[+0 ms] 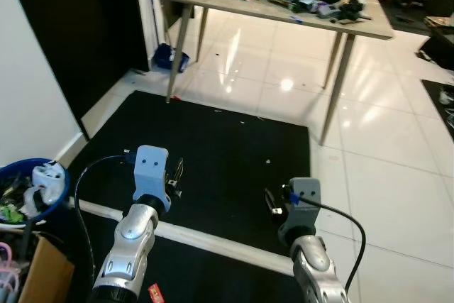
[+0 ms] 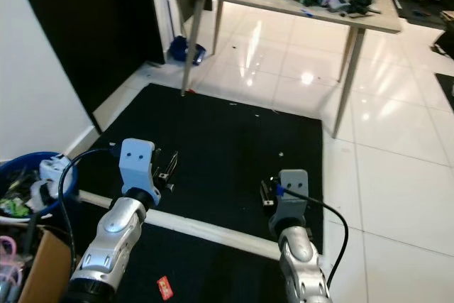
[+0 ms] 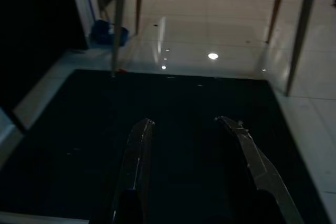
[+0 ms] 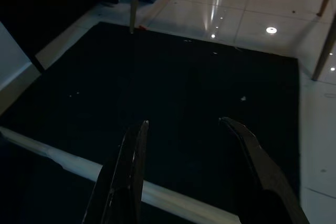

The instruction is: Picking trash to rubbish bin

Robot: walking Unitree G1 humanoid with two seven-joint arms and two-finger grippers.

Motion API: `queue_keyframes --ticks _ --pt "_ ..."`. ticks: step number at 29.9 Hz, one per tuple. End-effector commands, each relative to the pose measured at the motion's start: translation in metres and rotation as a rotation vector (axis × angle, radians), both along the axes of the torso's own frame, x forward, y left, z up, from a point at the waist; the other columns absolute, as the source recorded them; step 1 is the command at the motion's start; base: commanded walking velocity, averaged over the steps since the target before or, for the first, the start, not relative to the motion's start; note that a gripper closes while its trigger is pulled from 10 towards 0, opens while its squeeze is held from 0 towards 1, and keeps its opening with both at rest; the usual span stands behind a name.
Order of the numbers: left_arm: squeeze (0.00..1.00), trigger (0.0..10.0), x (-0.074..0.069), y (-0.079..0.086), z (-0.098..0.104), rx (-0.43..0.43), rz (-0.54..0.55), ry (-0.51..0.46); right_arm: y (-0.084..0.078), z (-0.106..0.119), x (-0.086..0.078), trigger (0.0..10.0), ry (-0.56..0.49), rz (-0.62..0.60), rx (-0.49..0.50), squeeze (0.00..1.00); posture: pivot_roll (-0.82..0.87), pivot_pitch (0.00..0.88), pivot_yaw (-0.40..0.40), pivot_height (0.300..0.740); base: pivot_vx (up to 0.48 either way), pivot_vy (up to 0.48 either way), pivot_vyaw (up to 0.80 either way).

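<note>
A blue rubbish bin (image 1: 57,193) stands at my left, holding white and green scraps. A small red wrapper (image 2: 164,287) lies on the black mat (image 1: 227,147) close below my left arm. Both arms are raised side by side over the mat. My left gripper (image 3: 184,120) is open with nothing between its fingers, and it hangs above bare mat. My right gripper (image 4: 184,121) is open too, above the mat just beyond a white strip (image 4: 68,163). A tiny white speck (image 1: 267,162) lies on the mat ahead.
A wooden table (image 1: 213,1) on slanted legs stands ahead, piled with clutter. A blue object (image 1: 170,57) sits on the glossy white tiles by its left leg. A cardboard box (image 1: 42,274) is beside the bin. A dark doorway is at the left.
</note>
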State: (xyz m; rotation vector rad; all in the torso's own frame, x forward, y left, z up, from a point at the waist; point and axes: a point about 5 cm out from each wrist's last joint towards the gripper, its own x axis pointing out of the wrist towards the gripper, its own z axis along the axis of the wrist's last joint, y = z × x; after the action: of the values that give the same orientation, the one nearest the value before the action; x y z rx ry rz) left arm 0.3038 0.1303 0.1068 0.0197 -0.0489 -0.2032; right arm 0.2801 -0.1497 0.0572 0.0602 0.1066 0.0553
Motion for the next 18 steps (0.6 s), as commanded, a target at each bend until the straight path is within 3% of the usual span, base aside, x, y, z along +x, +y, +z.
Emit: queue_keyframes --ticks 1,10,18 --pt "0.0 10.0 -0.0019 -0.005 -0.0049 -0.008 -0.011 0.025 -0.0034 -0.0028 -0.0027 10.0 0.011 -0.014 -0.005 0.0 -0.06 0.098 0.009 0.74 0.296 0.0 0.0" --pt "0.0 10.0 -0.0022 -0.0053 -0.0054 -0.005 -0.017 0.027 -0.0055 -0.0037 -0.0046 10.0 0.014 -0.023 0.008 0.0 -0.06 0.101 0.014 0.74 0.294 0.0 0.0" --pt "0.0 10.0 -0.002 -0.0053 -0.0059 0.0 -0.019 0.03 -0.0068 -0.0033 -0.0049 10.0 0.013 -0.031 0.013 0.0 -0.07 0.1 0.016 0.74 0.292 0.0 -0.75"
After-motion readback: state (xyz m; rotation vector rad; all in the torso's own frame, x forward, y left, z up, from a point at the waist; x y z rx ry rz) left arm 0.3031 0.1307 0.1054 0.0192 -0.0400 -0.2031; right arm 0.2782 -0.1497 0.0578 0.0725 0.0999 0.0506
